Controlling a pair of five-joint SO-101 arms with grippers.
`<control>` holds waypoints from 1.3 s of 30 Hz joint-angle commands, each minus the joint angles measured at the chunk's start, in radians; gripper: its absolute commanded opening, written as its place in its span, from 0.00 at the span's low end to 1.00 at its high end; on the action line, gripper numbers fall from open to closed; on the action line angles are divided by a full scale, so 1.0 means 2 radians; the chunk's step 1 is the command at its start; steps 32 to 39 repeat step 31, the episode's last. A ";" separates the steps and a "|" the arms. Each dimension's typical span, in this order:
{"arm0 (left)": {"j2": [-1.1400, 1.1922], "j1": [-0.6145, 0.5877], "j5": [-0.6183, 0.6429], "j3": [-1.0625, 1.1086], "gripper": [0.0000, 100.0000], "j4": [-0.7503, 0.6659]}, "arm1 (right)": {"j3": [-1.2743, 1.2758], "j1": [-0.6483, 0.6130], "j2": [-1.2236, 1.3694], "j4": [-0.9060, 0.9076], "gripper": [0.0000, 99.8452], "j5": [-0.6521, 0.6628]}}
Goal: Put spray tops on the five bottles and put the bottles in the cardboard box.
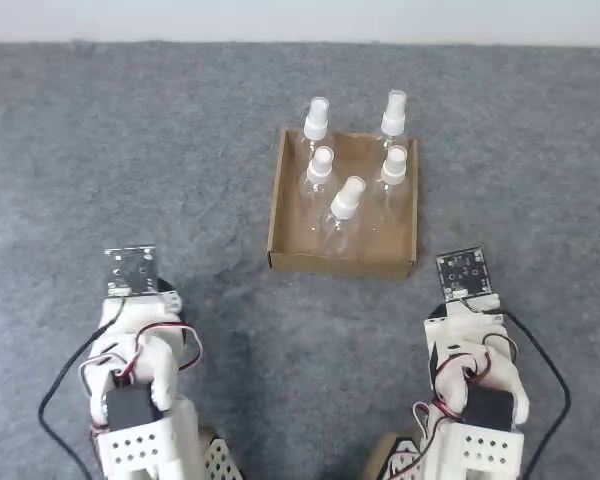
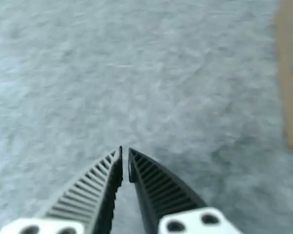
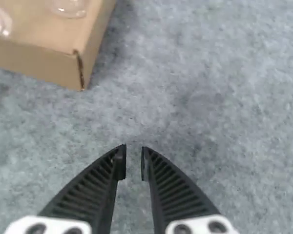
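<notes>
Left gripper [image 2: 125, 151]: ribbed black jaws all but together, only a thin slit between the tips. Holding nothing, hanging over the grey felt-like table cover [image 2: 136, 73], with the box edge off to one side.

Right gripper [image 3: 133, 150]: jaws close together too, with a slightly wider slit. Nothing between them, poised over bare cover near a front corner of the shallow brown cardboard box [image 3: 39, 58].

From above: box [image 1: 340, 265] in the middle of the table, beyond both arms and nearer the right one. Inside it, five clear plastic bottles with white spray tops, at [image 1: 316, 120], [image 1: 393, 113], [image 1: 321, 165], [image 1: 394, 167] and [image 1: 347, 200]. All standing upright, long axes vertical, tops up. Two by the far wall, two mid-box, one nearest the front. Nozzle direction impossible to tell.
</notes>
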 commanded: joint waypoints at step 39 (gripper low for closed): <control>0.004 -0.091 0.006 -0.003 0.01 0.003 | 0.012 0.003 -0.008 -0.001 0.01 0.006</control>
